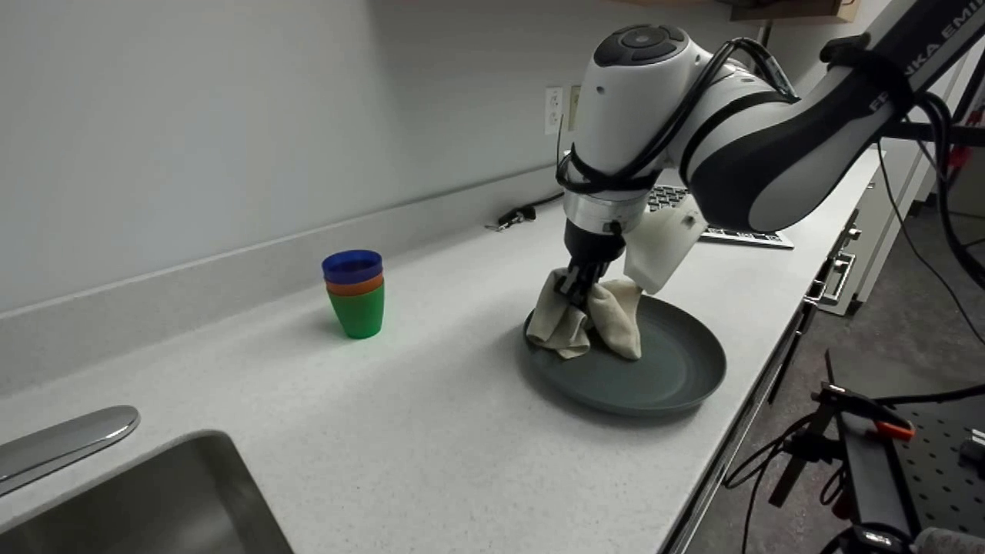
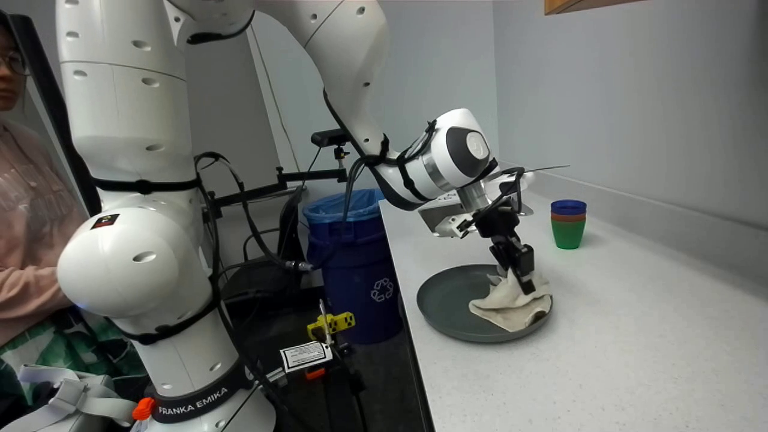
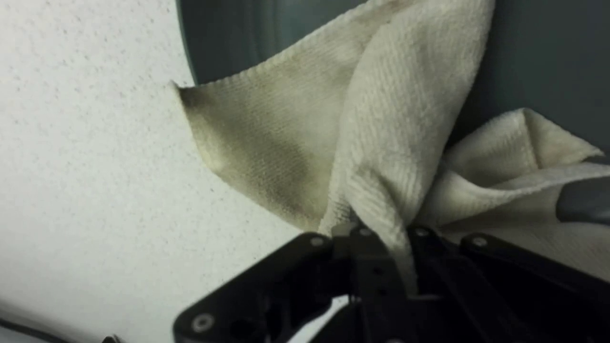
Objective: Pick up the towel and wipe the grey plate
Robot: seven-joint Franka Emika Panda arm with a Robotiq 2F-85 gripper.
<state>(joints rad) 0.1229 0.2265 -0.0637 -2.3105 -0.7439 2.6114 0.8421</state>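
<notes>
The grey plate [image 1: 681,373] lies flat on the white counter and also shows in an exterior view [image 2: 447,303]. The cream towel [image 1: 617,319] hangs bunched in my gripper [image 1: 581,291], over the plate's side nearer the wall. In an exterior view the towel [image 2: 507,306] rests on the plate below my gripper [image 2: 521,273]. In the wrist view a fold of the towel [image 3: 395,109] runs between the fingers of my gripper [image 3: 386,233], which are shut on it. One towel corner reaches past the rim of the plate [image 3: 228,43]. Part of the plate is hidden under the towel.
Stacked blue, orange and green cups [image 1: 358,304] stand near the wall, also visible in an exterior view [image 2: 568,225]. A sink [image 1: 223,462] and faucet [image 1: 69,442] are in the counter. A keyboard [image 1: 746,237] lies behind the arm. The counter's front edge runs close beside the plate.
</notes>
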